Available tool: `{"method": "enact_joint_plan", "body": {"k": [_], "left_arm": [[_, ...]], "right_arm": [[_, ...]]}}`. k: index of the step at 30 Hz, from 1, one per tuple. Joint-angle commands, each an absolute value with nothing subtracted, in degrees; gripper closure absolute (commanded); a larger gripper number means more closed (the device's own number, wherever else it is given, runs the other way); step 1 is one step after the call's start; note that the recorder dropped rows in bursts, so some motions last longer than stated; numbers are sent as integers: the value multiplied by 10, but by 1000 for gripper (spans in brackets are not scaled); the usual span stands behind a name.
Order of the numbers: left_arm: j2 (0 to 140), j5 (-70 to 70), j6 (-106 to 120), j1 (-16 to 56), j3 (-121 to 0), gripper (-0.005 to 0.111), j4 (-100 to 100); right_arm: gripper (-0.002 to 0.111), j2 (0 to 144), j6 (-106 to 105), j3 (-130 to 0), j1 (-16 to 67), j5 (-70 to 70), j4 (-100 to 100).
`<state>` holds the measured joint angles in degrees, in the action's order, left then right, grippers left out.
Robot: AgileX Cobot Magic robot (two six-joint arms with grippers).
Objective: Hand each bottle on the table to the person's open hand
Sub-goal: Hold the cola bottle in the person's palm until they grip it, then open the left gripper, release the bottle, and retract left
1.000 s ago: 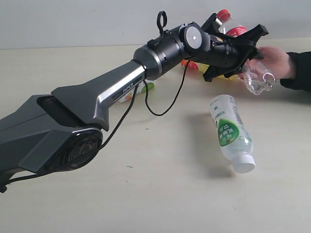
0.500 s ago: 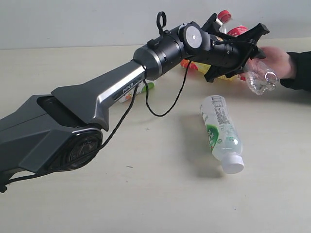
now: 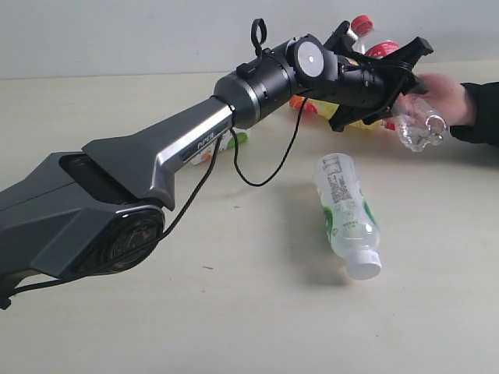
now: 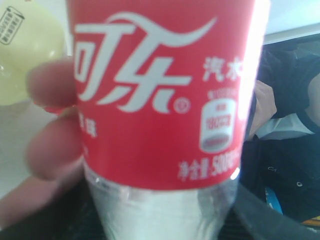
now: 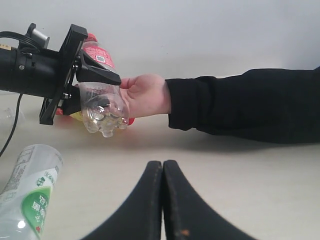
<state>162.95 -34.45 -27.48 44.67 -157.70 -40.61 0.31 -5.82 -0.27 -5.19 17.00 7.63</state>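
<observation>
Where the bottles lie: the table (image 3: 234, 327), wide and flat, so I can reach them all.
Left arm (image 3: 156, 156): stretched far across, because the person's hand (image 3: 446, 97) is at the far side.
Green-white bottle (image 3: 347, 222): on its side in the middle of the table, not yet handed over.
Red-label bottle (image 4: 160, 100): up in the air, pinched by my left jaws and touching the person's fingers (image 4: 50, 150), ready to be taken.
Yellow bottle (image 4: 25, 55): behind it, maybe next.
Right jaws: pressed together, holding nothing, well above the table.
</observation>
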Motion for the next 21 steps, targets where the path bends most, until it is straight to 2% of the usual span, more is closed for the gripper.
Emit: {"method": "enact_joint_plan", "body": {"k": [1, 5, 7, 21], "left_arm": [[1619, -340, -270, 445, -1579, 59, -413], [1619, -340, -256, 445, -1579, 43, -413], [1619, -338, -256, 445, -1579, 39, -416], [1598, -361, -220, 445, -1579, 39, -445]], "right_arm": [[108, 0, -59, 0, -50, 166, 75], [108, 0, -59, 0, -50, 166, 75], [108, 0, -59, 0, -50, 166, 75], [108, 0, -59, 0, -50, 166, 75]]}}
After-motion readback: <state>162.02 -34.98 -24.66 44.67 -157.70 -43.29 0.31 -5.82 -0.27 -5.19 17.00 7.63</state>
